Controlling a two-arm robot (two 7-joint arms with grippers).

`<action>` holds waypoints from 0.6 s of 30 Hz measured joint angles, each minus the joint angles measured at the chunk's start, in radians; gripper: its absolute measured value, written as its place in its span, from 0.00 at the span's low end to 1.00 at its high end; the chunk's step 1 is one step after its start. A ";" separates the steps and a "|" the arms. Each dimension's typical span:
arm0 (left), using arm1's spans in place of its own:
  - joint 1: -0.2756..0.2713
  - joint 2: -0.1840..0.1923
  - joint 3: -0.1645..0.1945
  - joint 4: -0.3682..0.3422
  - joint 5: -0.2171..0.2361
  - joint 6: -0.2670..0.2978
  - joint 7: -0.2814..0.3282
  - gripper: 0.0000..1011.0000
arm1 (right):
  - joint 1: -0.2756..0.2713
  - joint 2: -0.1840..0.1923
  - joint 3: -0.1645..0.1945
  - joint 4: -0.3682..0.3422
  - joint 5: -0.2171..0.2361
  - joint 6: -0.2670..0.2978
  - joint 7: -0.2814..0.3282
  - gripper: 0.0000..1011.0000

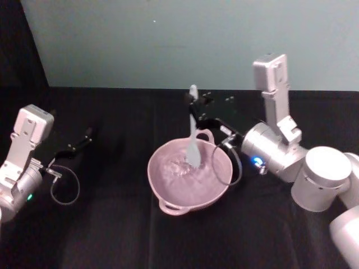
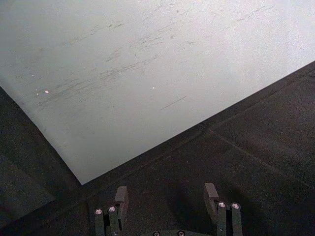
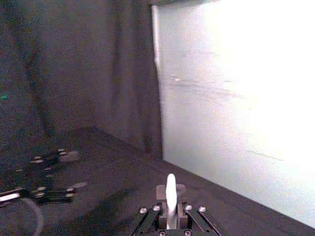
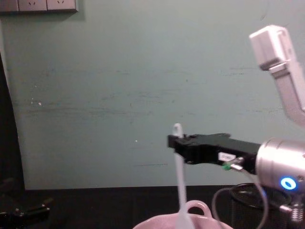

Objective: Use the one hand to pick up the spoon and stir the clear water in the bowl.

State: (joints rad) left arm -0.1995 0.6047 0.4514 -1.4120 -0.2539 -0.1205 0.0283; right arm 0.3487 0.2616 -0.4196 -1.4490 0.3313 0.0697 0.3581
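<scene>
The pale pink bowl (image 1: 159,189) sits mid-table with rippled clear water in it; its loop handle and rim (image 4: 196,210) also show in the chest view. The white spoon (image 1: 193,143) stands nearly upright, its flat head dipped into the water. My right gripper (image 1: 196,106) reaches over the bowl's far rim and is shut on the spoon's upper handle (image 4: 179,164); the handle tip (image 3: 171,189) pokes up between its fingers. My left gripper (image 1: 84,138) rests parked at the table's left, open (image 2: 166,196) with nothing between its fingers.
A black cloth covers the table (image 1: 101,235), with a pale wall behind it. A cable loop (image 1: 229,163) hangs from the right wrist beside the bowl's right rim. A dark cup-like shape (image 4: 245,207) stands behind that cable. A second cable loop (image 1: 64,188) lies by the left arm.
</scene>
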 joint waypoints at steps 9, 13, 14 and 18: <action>0.000 0.000 0.000 0.000 0.000 0.000 0.000 1.00 | -0.032 0.047 0.063 -0.047 0.009 0.006 -0.019 0.12; 0.000 0.000 0.000 0.000 0.000 0.000 0.000 1.00 | -0.051 0.063 0.068 -0.076 0.009 0.014 -0.018 0.12; 0.000 0.000 0.000 0.000 0.000 0.000 0.000 1.00 | -0.055 0.066 0.068 -0.082 0.009 0.015 -0.017 0.12; 0.000 0.000 0.000 0.000 0.000 0.000 0.000 1.00 | -0.071 0.080 0.062 -0.113 0.000 0.024 -0.011 0.12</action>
State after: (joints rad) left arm -0.1995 0.6047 0.4514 -1.4120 -0.2539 -0.1205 0.0283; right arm 0.2774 0.3419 -0.3575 -1.5623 0.3317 0.0936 0.3471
